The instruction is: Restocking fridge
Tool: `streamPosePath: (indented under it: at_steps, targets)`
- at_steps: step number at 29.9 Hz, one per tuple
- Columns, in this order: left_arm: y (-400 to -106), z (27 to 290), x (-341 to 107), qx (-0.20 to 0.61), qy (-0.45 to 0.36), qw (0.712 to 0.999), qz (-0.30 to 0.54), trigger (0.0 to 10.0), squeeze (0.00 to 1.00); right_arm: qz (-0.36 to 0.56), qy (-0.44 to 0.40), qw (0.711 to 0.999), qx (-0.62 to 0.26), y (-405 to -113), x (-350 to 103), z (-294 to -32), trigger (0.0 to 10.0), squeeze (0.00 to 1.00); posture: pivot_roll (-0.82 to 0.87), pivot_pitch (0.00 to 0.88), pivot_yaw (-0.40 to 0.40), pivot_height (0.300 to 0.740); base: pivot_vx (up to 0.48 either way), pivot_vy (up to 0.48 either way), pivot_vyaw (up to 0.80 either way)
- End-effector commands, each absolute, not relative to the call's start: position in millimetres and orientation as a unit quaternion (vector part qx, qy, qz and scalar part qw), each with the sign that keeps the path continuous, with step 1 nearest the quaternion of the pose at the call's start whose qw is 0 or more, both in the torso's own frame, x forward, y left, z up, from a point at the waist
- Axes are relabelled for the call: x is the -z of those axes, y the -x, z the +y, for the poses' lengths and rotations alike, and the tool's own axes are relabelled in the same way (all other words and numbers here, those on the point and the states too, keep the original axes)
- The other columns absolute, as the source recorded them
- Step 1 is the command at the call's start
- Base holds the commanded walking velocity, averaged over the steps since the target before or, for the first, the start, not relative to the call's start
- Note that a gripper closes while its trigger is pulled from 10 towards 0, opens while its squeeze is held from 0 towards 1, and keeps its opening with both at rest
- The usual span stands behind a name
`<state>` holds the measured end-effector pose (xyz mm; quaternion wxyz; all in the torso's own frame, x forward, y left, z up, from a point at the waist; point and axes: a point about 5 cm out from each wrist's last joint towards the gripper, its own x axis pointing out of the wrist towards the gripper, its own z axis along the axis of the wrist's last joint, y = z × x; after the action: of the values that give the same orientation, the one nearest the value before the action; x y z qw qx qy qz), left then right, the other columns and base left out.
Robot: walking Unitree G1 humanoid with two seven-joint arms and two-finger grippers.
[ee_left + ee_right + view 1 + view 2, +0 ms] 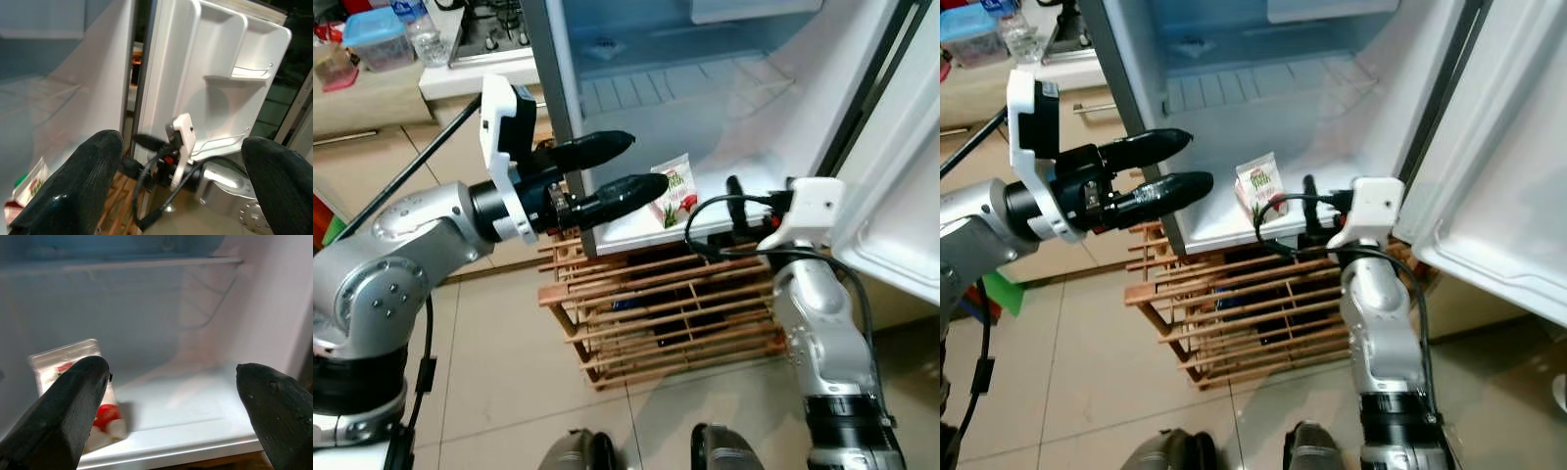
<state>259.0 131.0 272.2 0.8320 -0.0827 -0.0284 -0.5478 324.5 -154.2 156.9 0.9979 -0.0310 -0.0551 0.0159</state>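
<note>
Seemingly a placing step is just done: one carton [1259, 186] stands upright on the fridge floor shelf [1224, 230], near its front edge and toward the middle, and neither hand holds anything.

Starting on the left, the left hand [622, 166] hovers in the air just outside the fridge's left wall edge, its two black fingers parted with nothing between them, pointing across the front of the open compartment. From its wrist camera the carton sits low beside one finger, and the open door [220, 73] stands beyond with its moulded door bins [239, 73] bare as far as can be seen.

Further right, the carton (white, with a red and green print, contents not readable) is the sole item I can make out inside the fridge [705, 98]; the ribbed back of the shelf and the space above hold nothing visible. Below the fridge stands a slatted wooden rack [656, 313] with dark shapes inside, too shaded to identify.

On the right, the right hand [166, 401] is held at the shelf's front edge, close beside the carton, fingers spread wide and empty.

By my judgement the next move calls for drawing both arms back clear of the shelf edge without brushing the carton, then fetching another item; a nudge from the right hand could tip it.
</note>
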Motion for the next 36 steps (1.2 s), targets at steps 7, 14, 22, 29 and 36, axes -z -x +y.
streamPosePath:
  at_steps: [7,14,22,29,36]
  targets:
    - [-246.9,161.2,-252.3,0.468,0.115,0.875,0.05,10.0,0.0,-0.069,0.252,0.96,0.099,-354.0,-163.1,-137.4,10.0,0.0,0.14,0.276,0.159,0.74,0.0,0.0,0.0]
    - [-237.9,166.9,-241.4,0.459,0.123,0.874,0.103,10.0,0.0,-0.042,0.303,0.947,0.1,-371.4,-150.0,-127.5,10.0,0.0,0.17,0.34,0.212,0.74,0.0,0.0,0.0]
    - [-228.5,163.1,-236.0,0.463,0.133,0.867,0.131,10.0,0.0,-0.063,0.359,0.927,0.087,-385.7,-155.1,-114.9,10.0,0.0,0.18,0.364,0.227,0.74,0.0,0.0,0.0]
    - [-228.4,164.2,-236.8,0.454,0.139,0.87,0.135,10.0,0.0,-0.098,0.327,0.939,0.043,-393.1,-173.1,-85.5,10.0,0.0,0.17,0.363,0.22,0.74,0.0,0.0,0.0]
    - [-230.5,160.6,-237.2,0.459,0.142,0.867,0.135,10.0,0.0,-0.125,0.334,0.934,-0.002,-393.1,-183.2,-56.7,10.0,0.0,0.16,0.35,0.22,0.74,0.0,0.0,0.0]
